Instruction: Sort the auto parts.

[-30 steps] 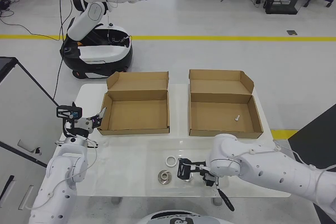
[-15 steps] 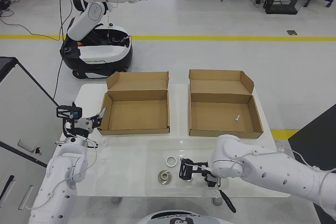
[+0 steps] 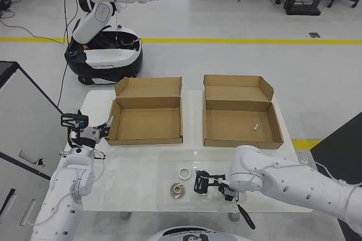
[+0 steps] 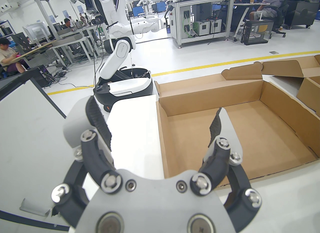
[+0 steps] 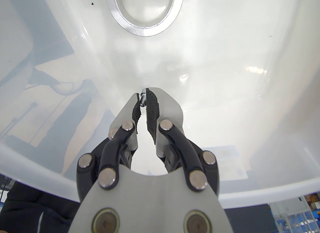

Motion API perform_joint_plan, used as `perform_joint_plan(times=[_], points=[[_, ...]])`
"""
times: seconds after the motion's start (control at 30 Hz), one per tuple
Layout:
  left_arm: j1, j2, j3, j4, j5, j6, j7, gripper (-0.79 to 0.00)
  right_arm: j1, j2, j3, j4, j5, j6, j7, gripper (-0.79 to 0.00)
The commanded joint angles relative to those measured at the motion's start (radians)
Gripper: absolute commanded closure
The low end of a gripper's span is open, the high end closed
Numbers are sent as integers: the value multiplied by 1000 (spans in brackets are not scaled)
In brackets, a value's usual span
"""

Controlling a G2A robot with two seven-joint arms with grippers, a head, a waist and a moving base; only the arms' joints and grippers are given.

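You have one bolt boxed; right gripper pinches a second bolt, left gripper gapes empty, ring and flange unsorted.

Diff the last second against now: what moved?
Right claw, shut on a small screw, edged slightly to the robot's right, away from the metal flange. Left claw, open beside the left box, stayed put; so did the flange, white ring and right box.

Glossy white rounded arms; right gripper of silver plate, black linkages, round screws, ribbed pads.
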Motion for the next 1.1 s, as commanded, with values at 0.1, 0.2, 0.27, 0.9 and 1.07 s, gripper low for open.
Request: perform_joint_plan(times=[0.1, 0.2, 0.27, 0.9, 1.07], points=[[0, 0, 0, 0, 0, 0, 0, -785, 5, 3, 5, -5, 11, 2, 0, 0], [0, 0, 0, 0, 0, 0, 0, -785, 18, 9, 11, -13, 29, 0, 0, 0], [0, 0, 0, 0, 0, 0, 0, -785, 33, 15, 17, -22, 46, -1, 0, 0], [0, 0, 0, 0, 0, 0, 0, -785, 320, 77, 34, -162, 368, 26, 0, 0], [0, 0, 0, 0, 0, 0, 0, -785, 393, 83, 29, -163, 474, 35, 0, 0]])
